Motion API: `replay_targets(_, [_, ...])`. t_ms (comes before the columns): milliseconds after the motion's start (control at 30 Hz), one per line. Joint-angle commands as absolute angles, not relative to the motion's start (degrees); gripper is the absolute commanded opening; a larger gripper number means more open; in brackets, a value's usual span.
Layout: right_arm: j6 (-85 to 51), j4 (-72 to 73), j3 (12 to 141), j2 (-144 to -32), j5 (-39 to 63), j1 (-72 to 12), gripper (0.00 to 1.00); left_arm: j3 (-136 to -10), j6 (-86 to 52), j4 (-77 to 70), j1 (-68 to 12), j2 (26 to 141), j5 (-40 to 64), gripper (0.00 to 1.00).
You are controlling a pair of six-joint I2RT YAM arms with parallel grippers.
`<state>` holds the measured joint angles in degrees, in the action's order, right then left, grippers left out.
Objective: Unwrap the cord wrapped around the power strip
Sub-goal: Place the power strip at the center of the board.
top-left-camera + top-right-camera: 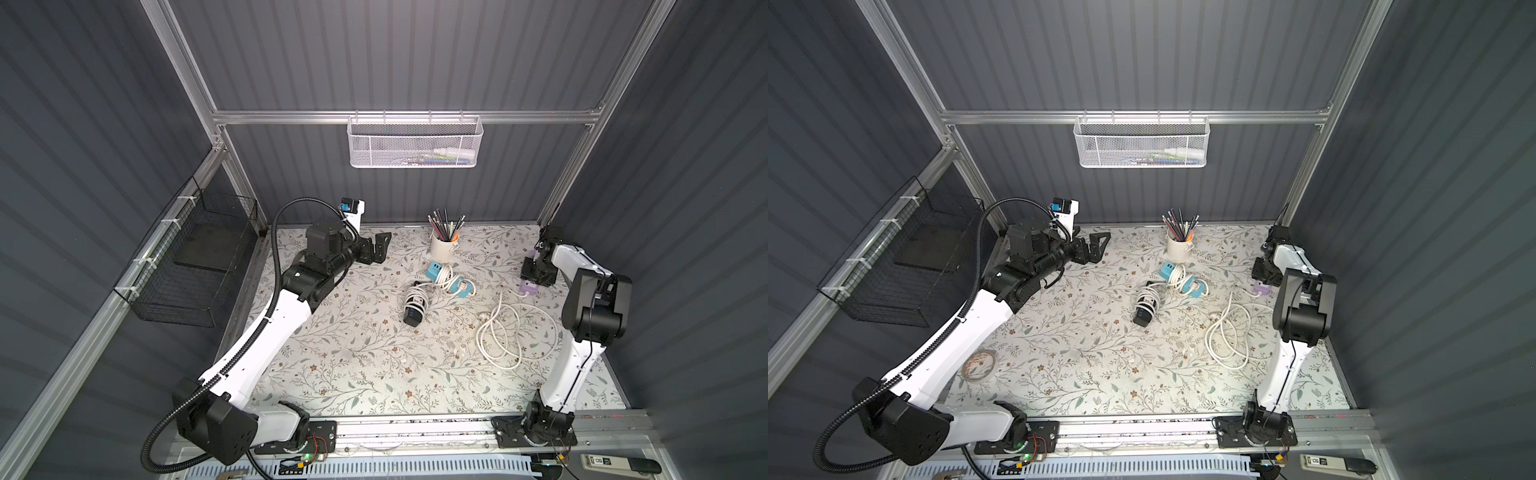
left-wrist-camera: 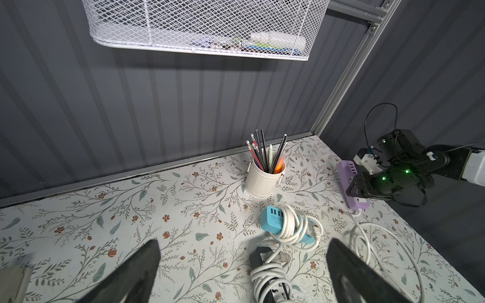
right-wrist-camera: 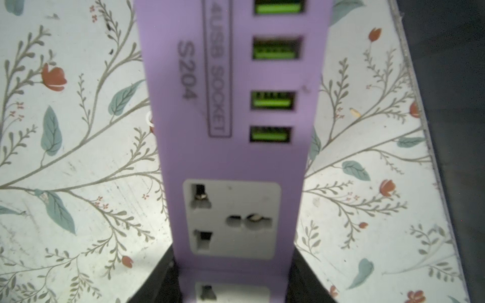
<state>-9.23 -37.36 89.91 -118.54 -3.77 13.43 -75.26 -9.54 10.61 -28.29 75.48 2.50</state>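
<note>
The purple power strip (image 3: 236, 131) sits near the back right corner of the flowered table (image 1: 353, 365). The right gripper (image 2: 357, 186) is clamped across its width, one black finger (image 3: 157, 283) on each long side. I cannot tell whether the strip rests flat or is raised a little. Its white cord (image 1: 515, 332) runs from the near end of the strip and lies in loose loops on the table, in front of the strip and beside the right arm.

Toward the middle of the table, a blue power strip (image 1: 446, 279) and a black power strip (image 1: 415, 309) lie close together, each with white cord wound around it. A white cup of pencils (image 1: 442, 247) stands just behind the blue one.

The left gripper (image 1: 382, 248) hangs above the back left of the table with its jaws spread wide, holding nothing. A white mesh basket (image 1: 411, 143) hangs on the back wall.
</note>
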Motion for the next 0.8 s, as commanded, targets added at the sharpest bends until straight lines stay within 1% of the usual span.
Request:
replay_targets(0, [-10.08, -38.81, 92.23, -119.61, -2.52, 13.82, 0.06, -74.77, -8.52, 10.0, -28.04, 74.62, 2.54, 1.0])
replay_targets(100, [-10.44, -38.9, 92.25, -120.5, -1.83, 13.83, 0.14, -74.87, -8.68, 10.13, -28.02, 74.87, 2.81, 1.0])
replay_targets(267, [-10.35, -38.95, 91.79, -121.58, -1.65, 13.87, 0.2, -74.77, -8.81, 10.03, -28.04, 74.79, 2.82, 1.0])
replay_targets(367, [-10.45, -38.71, 91.42, -121.68, -1.6, 13.81, 0.28, -74.71, -8.88, 10.03, -28.04, 74.79, 2.81, 1.0])
replay_targets(500, [-10.52, -38.67, 91.54, -121.47, -1.22, 13.8, 0.43, -74.93, -9.01, 10.28, -28.04, 75.03, 3.08, 1.0])
replay_targets(667, [-10.31, -38.06, 90.87, -120.36, -1.4, 13.84, 0.71, -74.9, -9.13, 10.29, -28.04, 75.06, 3.16, 1.0])
replay_targets(767, [-10.25, -38.1, 90.79, -120.06, -1.37, 13.93, 0.86, -74.93, -9.23, 10.24, -28.04, 75.06, 3.3, 1.0])
